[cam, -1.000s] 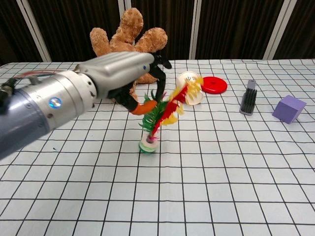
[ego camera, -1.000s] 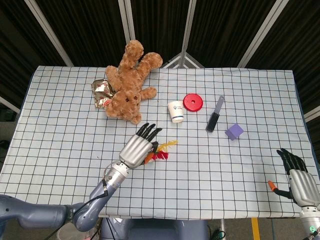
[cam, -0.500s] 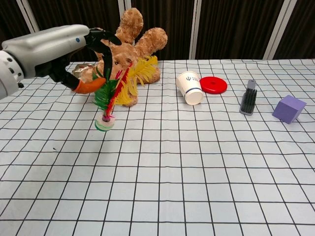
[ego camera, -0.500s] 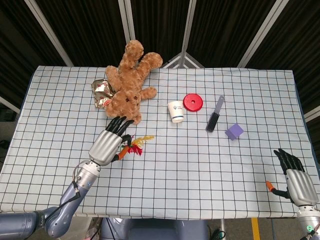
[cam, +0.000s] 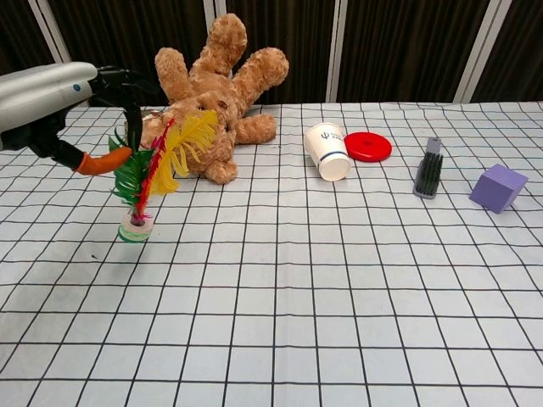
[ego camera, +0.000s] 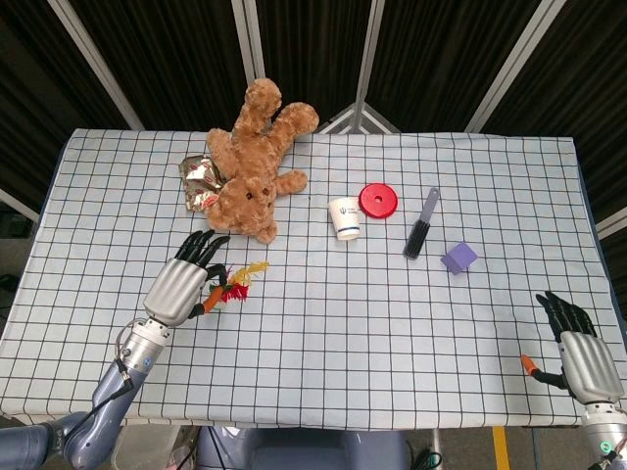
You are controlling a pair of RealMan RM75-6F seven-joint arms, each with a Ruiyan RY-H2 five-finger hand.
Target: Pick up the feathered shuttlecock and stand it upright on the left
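Observation:
The feathered shuttlecock (cam: 151, 174) has green, red and yellow feathers and a round white-green base (cam: 136, 228). It hangs nearly upright, feathers leaning right, its base just above or at the cloth; I cannot tell which. My left hand (cam: 64, 106) pinches the feathers from the left side. In the head view the left hand (ego camera: 182, 282) sits left of centre with the shuttlecock (ego camera: 236, 281) poking out to its right. My right hand (ego camera: 576, 350) rests at the table's near right corner, fingers spread, holding nothing.
A brown teddy bear (ego camera: 256, 162) lies at the back, with a crumpled foil wrapper (ego camera: 201, 180) beside it. A paper cup (cam: 327, 151) lies tipped, a red lid (cam: 369, 146), a black brush (cam: 428, 169) and a purple cube (cam: 497, 187) stand to the right.
My left hand has carried the shuttlecock steadily leftward across the table, from the middle to the left side. The right hand has barely moved.

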